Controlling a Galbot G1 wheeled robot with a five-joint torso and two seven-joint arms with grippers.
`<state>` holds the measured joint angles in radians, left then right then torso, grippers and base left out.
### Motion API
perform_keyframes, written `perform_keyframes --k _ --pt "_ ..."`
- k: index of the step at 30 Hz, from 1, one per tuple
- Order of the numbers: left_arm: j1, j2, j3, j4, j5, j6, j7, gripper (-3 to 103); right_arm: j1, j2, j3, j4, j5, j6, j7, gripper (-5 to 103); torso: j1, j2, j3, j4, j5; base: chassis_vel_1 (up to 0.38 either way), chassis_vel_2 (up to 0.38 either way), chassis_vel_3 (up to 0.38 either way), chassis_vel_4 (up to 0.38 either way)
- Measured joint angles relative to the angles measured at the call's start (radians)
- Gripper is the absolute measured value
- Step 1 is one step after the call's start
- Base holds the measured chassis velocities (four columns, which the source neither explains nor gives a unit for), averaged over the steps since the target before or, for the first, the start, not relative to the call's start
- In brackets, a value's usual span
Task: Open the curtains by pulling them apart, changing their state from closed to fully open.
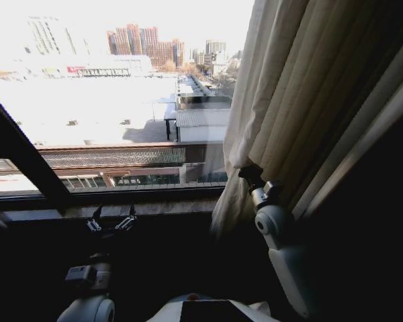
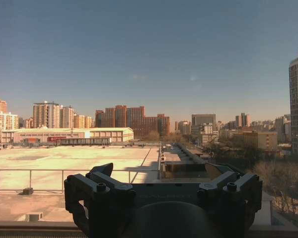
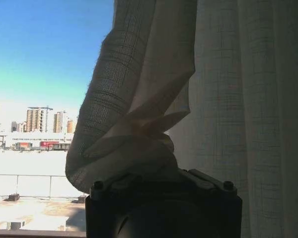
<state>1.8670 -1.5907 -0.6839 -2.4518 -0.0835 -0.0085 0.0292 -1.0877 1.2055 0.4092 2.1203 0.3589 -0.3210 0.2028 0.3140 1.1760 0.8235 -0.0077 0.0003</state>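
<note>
One sheer white curtain (image 1: 309,100) hangs in long pleats at the right of the window, its edge drawn back from the glass. My right gripper (image 1: 250,176) is raised to that edge and shut on a bunched fold of the fabric. The right wrist view shows the curtain (image 3: 228,99) gathered and creased right at the right gripper (image 3: 156,173). Low by the sill on the left, my left gripper (image 1: 112,223) stands open and holds nothing. In the left wrist view the left gripper (image 2: 161,186) faces the bare glass and the city beyond.
A slanted black window frame bar (image 1: 20,157) crosses the left side. The sill (image 1: 154,204) runs under the glass, with dark wall below it. The window pane (image 1: 121,87) from the left to the middle is uncovered.
</note>
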Motion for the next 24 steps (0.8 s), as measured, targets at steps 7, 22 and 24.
perform_keyframes --k 7,22,24 --pt "-0.007 0.002 -0.003 0.004 0.000 -0.001 0.000 100 -0.011 0.008 0.003 -0.002 0.001 -0.003 -0.017 1 0.000 0.000 0.000 0.0000 -0.0001 -0.001 -0.003 0.003 0.007" --pt "-0.020 0.005 -0.001 0.011 0.000 0.006 0.000 100 -0.017 0.012 0.004 -0.010 -0.003 0.001 -0.018 1 0.000 0.000 0.000 0.0000 0.0003 -0.162 -0.154 0.151 0.154" --pt "-0.020 0.005 -0.001 0.011 0.000 0.006 0.000 100 -0.017 0.012 0.004 -0.010 -0.003 0.001 -0.017 1 0.000 0.000 0.000 0.0000 0.0002 -0.292 -0.284 0.264 0.279"
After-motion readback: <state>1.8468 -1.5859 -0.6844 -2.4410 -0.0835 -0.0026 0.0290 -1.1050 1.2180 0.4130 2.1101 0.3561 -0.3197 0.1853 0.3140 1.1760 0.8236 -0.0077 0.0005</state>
